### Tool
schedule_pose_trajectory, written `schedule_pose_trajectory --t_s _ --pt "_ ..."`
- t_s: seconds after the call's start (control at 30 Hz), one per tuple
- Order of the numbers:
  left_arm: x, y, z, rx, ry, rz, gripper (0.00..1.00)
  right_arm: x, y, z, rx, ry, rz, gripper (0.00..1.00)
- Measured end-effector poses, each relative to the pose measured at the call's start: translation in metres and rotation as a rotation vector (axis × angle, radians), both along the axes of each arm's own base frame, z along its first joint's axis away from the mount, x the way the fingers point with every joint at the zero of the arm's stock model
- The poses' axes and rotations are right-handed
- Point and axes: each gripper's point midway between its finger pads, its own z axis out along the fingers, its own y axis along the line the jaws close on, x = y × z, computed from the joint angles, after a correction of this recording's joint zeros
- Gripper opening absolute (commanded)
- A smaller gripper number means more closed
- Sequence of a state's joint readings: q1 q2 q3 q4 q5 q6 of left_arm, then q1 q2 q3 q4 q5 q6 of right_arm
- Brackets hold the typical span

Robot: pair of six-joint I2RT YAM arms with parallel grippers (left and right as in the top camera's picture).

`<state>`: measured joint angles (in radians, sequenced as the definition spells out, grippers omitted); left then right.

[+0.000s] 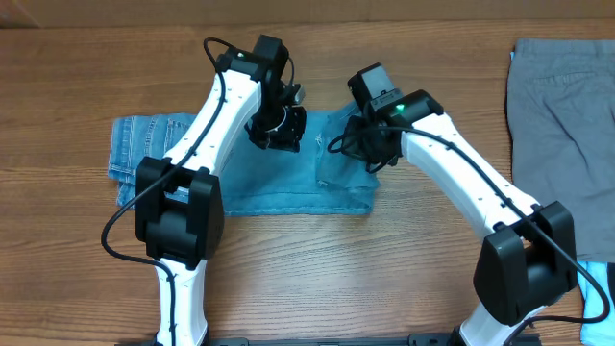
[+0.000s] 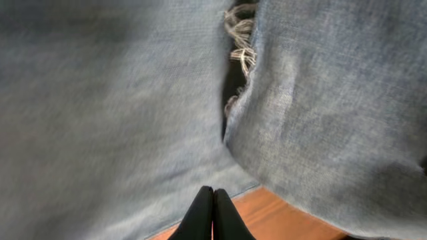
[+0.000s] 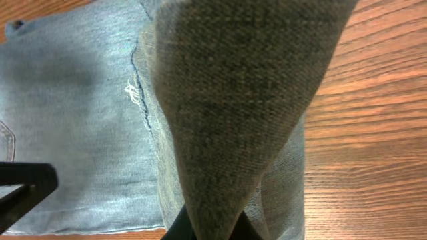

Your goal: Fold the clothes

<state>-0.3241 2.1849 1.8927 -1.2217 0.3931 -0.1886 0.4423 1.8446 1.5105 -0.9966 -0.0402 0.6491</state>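
Note:
The light-blue denim jeans [image 1: 288, 187] lie partly folded on the wooden table, left of centre. My left gripper [image 1: 279, 135] is over their far edge. In the left wrist view its fingers [image 2: 213, 198] are pressed shut, with nothing visible between the tips, right at the edge of the denim [image 2: 100, 100] and a frayed hem [image 2: 241, 40]. My right gripper [image 1: 370, 144] is at the jeans' right end. In the right wrist view it [image 3: 213, 225] is shut on a raised fold of the jeans [image 3: 240, 100]. The grey trousers [image 1: 562, 125] lie flat at the far right.
Bare wooden table [image 1: 365, 269] lies in front of and behind the jeans. A light blue-white object [image 1: 601, 288] sits at the right edge near the right arm's base. Both arms reach over the jeans from the near side.

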Motion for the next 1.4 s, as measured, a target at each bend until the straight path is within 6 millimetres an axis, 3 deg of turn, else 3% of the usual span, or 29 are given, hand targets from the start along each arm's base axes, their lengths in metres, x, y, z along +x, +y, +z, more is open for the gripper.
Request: schedule_pose_trajectory --t_s 0.5,0.8,1.03,1.1,1.23,1.27,1.33,1.4 --pt "-0.010 -0.036 -0.027 -0.122 0.005 -0.040 0.04 -0.002 0.000 -0.001 0.004 0.013 -0.002 0.04" --pt "-0.009 -0.071 -0.047 -0.305 -0.050 -0.068 0.04 -0.005 0.005 0.000 0.033 0.026 0.008 0.04" --pt "-0.016 -0.114 -0.047 -0.366 -0.114 -0.124 0.06 -0.007 0.010 0.001 0.061 0.036 0.017 0.04" --pt "-0.017 -0.124 -0.046 -0.374 -0.128 -0.123 0.10 -0.007 0.005 0.000 0.052 0.044 0.006 0.04" --pt "-0.014 -0.126 -0.045 -0.379 -0.133 -0.108 0.20 -0.006 0.004 0.000 0.050 0.039 0.003 0.08" --pt "-0.013 -0.126 -0.046 -0.375 -0.136 -0.105 0.32 -0.005 0.005 0.000 0.051 0.037 0.003 0.10" --pt "-0.012 -0.125 -0.047 -0.367 -0.143 -0.102 0.42 -0.004 0.004 0.001 0.050 0.034 0.001 0.18" --pt "-0.010 -0.123 -0.050 -0.354 -0.148 -0.099 0.43 -0.003 0.004 0.004 0.047 0.031 0.002 0.33"
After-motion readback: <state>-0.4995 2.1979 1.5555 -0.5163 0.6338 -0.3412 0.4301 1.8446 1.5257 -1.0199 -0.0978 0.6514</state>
